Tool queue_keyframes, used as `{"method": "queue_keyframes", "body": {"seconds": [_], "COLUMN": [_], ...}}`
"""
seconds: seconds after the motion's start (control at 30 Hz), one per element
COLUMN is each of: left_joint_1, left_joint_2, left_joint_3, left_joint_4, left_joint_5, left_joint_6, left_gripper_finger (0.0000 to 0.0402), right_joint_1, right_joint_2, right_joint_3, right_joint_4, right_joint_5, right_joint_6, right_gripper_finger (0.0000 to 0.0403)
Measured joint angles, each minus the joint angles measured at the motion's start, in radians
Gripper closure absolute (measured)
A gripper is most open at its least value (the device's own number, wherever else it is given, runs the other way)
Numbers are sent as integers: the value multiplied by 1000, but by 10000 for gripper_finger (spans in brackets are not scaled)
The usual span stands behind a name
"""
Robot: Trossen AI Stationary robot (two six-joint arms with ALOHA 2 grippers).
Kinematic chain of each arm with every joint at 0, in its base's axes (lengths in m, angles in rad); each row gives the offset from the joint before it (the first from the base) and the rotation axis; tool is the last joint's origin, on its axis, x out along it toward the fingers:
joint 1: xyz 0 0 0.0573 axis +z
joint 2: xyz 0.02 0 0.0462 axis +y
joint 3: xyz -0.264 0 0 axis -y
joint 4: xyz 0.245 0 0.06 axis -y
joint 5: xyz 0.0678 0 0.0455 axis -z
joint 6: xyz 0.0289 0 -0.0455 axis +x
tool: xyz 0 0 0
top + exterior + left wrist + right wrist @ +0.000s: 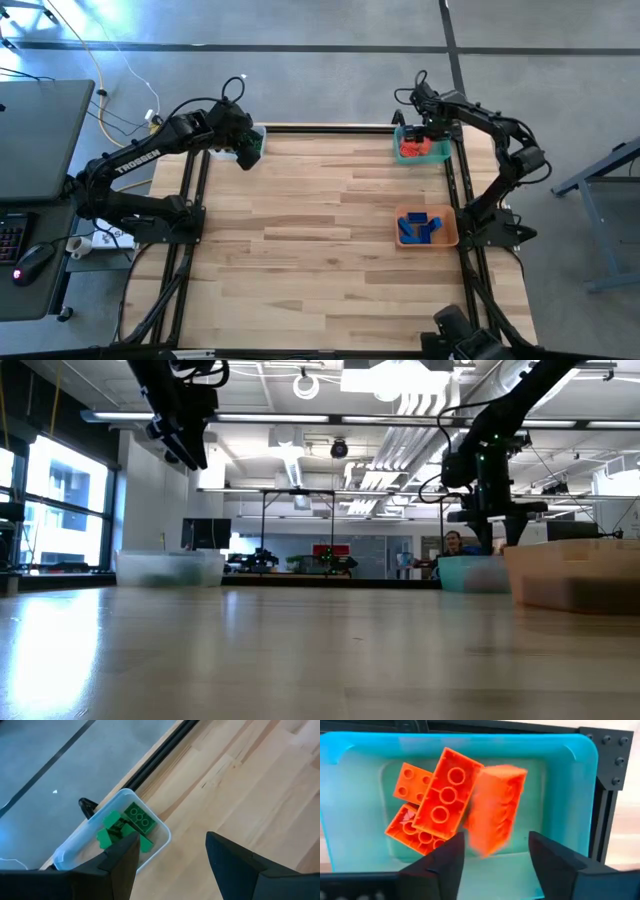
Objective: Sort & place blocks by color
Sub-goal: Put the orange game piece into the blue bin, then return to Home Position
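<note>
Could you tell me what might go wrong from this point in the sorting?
The right gripper is open over the teal tray, and a blurred red block is dropping onto the piled red blocks; it could bounce out. The left gripper hangs near the clear tray and might nudge it.

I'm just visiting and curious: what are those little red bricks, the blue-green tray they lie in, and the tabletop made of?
The red bricks look like hard moulded plastic, smooth with a slight sheen, with round studs and hollow undersides. The teal tray seems to be thin translucent plastic: light glows through its walls and its corners are rounded. The tabletop looks like wood, pale planks with visible grain and joints, though it could be laminate.
</note>
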Motion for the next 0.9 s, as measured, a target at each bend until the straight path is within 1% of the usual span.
{"method": "queue_keyframes", "body": {"seconds": [0.1, 0.2, 0.3, 0.37, 0.43, 0.57, 0.63, 0.8, 0.9], "left_joint_1": [0, 0, 0, 0, -1, -9, -15, -29, -39], "left_joint_2": [0, 0, -2, -15, -47, -150, -213, -364, -453], "left_joint_3": [0, 0, 0, 0, -13, -93, -151, -299, -389], "left_joint_4": [0, 0, 1, 12, 56, 161, 213, 349, 435], "left_joint_5": [3, 26, 105, 171, 219, 281, 299, 315, 359], "left_joint_6": [0, 0, 0, 3, -6, -34, -35, -103, -137], "left_gripper_finger": [188, 188, 188, 188, 188, 188, 188, 188, 188], "right_joint_1": [4, 4, 10, 29, 62, 148, 193, 285, 330], "right_joint_2": [0, 0, -2, -14, -39, -111, -151, -240, -282], "right_joint_3": [0, 0, 5, 16, 27, 29, 29, 30, 30], "right_joint_4": [-5, -5, -4, -3, 4, 51, 92, 218, 281], "right_joint_5": [2, -26, -83, -102, -110, -108, -110, -125, -131], "right_joint_6": [23, 45, 62, 65, 66, 38, 30, 24, 22], "right_gripper_finger": [183, 176, 174, 173, 173, 172, 172, 172, 172]}}
